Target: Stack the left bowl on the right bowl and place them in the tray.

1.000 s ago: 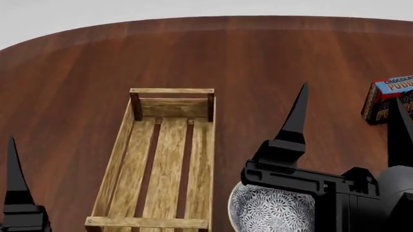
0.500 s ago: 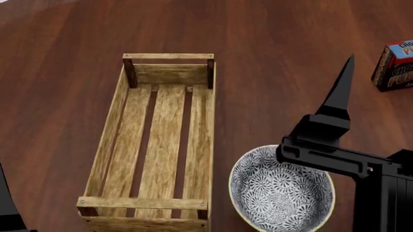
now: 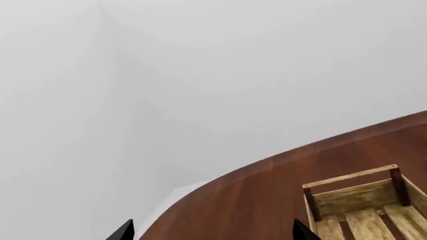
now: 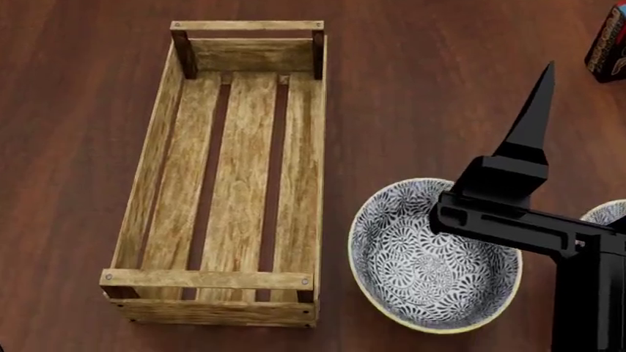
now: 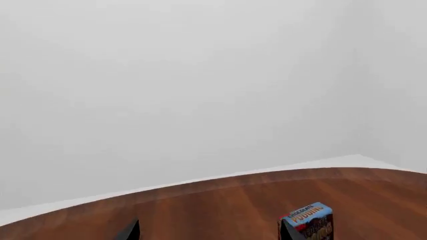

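Note:
The tray (image 4: 146,161), a long light-wood slatted crate, lies empty at the left of the head view. Just right of its near end sits the left bowl (image 4: 421,268), white with a blue-grey leaf pattern, upright and empty. Only a sliver of the right bowl (image 4: 608,213) shows at the frame's right edge, behind my right arm. One black finger (image 4: 531,117) of the right gripper (image 5: 208,234) rises over the left bowl's right rim; its tips stand wide apart, open and empty. The left gripper (image 3: 213,235) is open too, with the tray's far end (image 3: 360,197) beside it.
A chocolate pudding box (image 4: 611,44) stands at the far right of the dark wooden table (image 4: 411,88); the same pudding box (image 5: 308,220) shows next to one right fingertip. The table's curved far edge (image 3: 267,162) runs beyond the tray.
The head view has tilted downward: tray and bowl slid up the picture, the near end of the tray and the whole left bowl now show, and a second bowl's edge appeared.

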You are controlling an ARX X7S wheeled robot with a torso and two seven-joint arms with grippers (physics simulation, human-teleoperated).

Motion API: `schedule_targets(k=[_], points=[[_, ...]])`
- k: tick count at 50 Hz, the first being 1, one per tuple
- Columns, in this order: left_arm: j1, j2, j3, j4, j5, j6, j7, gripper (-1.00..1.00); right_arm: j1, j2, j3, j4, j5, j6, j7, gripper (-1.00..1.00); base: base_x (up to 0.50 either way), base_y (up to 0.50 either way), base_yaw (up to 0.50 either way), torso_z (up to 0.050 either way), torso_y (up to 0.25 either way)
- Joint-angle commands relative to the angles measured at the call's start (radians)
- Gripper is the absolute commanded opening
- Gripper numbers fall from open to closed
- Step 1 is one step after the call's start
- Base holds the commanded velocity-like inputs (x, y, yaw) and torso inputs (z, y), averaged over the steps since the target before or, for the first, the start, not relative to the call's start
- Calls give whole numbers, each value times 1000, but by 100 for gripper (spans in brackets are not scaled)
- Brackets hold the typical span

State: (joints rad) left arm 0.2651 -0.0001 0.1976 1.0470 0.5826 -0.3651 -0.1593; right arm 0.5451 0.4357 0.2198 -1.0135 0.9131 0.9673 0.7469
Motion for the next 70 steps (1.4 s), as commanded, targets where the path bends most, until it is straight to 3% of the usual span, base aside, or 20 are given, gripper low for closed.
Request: schedule_targets(k=[1,15,20,27,33,40,48,55,61,70], points=[[98,0,-33,0,-17,107,-39,100,28,17,1,-6,56,11,39,100,0,0,0,0,-164],[208,0,-80,0,-49,246,-76,100,28,43,-16,-7,86,1,67,100,-1,0,0,0,-162],[345,0,-144,0,-94,397,-130,100,70,85,-6,13,183,46,96,100,0,0,0,0,0],[513,0,-214,0,-137,582,-194,100,250,232,-48,68,360,161,71,100,0,0,0,0,0],[519,0,-228,0,-153,601,-196,100,400,322,-107,119,488,240,41,100,0,0,0,0,0],[520,0,-226,0,-151,612,-203,100,679,372,-283,221,572,391,-53,100,0,0,0,0,0],[520,0,-240,0,-163,621,-202,100,959,324,-545,278,796,553,94,100,0,0,0,0,0],[520,0,-248,0,-177,631,-197,100,1030,313,-644,310,766,584,-40,100,0,0,0,0,0],[520,0,-258,0,-185,637,-200,100,1080,382,-781,275,424,545,-462,100,0,0,0,0,0],[520,0,-263,0,-195,632,-195,100,1175,430,-974,261,255,495,-732,100,0,0,0,0,0]])
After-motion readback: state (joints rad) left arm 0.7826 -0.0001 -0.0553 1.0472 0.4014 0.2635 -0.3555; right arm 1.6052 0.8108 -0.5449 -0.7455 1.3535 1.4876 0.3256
